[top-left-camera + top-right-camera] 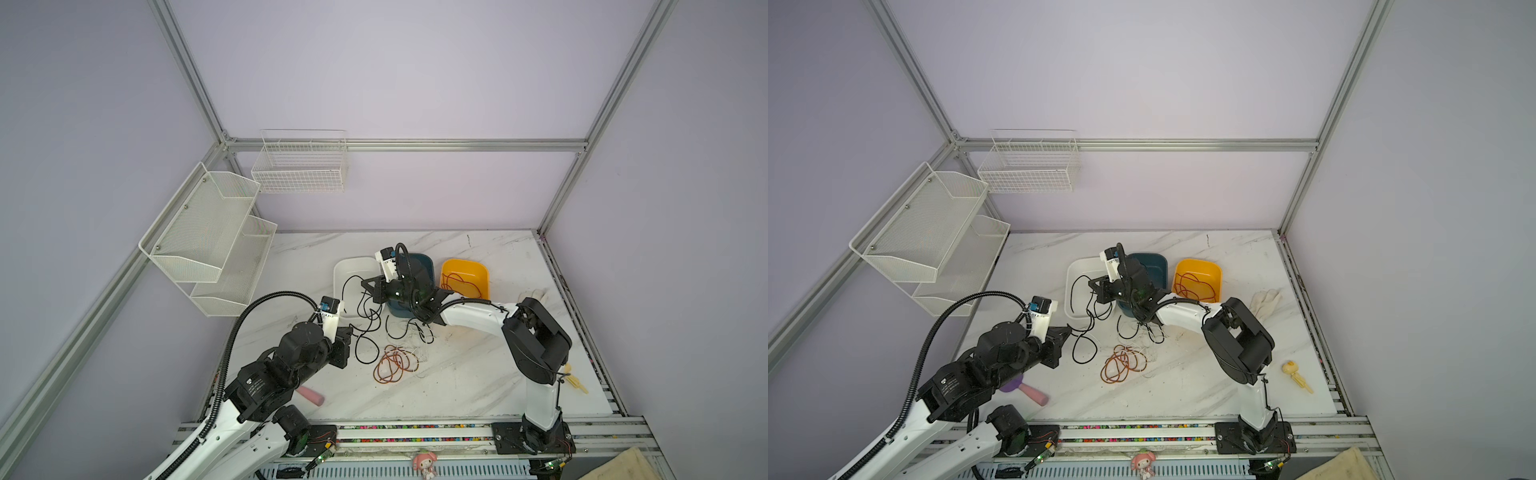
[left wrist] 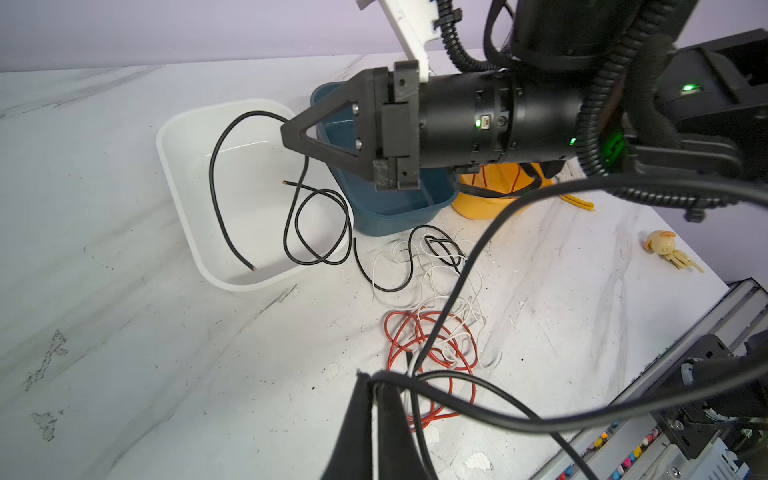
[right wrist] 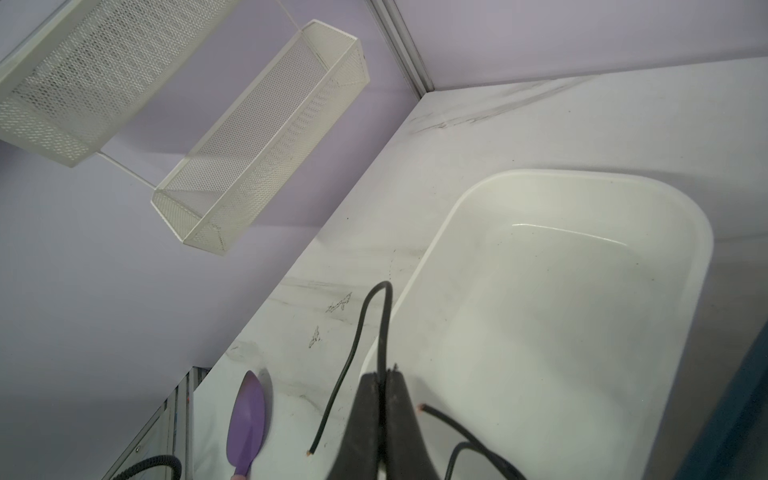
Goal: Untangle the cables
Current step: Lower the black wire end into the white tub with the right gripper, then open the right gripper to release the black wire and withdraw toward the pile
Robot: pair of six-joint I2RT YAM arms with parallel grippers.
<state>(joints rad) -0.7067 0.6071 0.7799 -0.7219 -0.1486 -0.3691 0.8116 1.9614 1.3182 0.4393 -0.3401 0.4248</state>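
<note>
The cables [image 1: 395, 361] lie in a loose pile on the table [image 1: 478, 374], just in front of three tubs. The red cables [image 2: 428, 315] curl in loops, and thin white cables [image 2: 432, 270] are mixed through them. One more red one [image 1: 457, 284] sits in the yellow tub [image 1: 463, 265], so each color may get its own tub.

The right gripper [image 3: 384, 374] is squeezed shut on a black cable [image 3: 387, 324] and holds it up over the white tub [image 3: 561, 291]. That is probably so the cable can drop in there, away from the others. One loose end [image 2: 252, 268] hangs down into that tub.

The left gripper [image 2: 376, 382] is pinched shut on black cable too, up off the table and near the pile. It looks like a different cable, but that is hard to tell. Holding it up likely keeps it pulled out, so it can slip free of the red and white loops.

The blue tub [image 2: 395, 208] stands between the other two, under the right arm.
</note>
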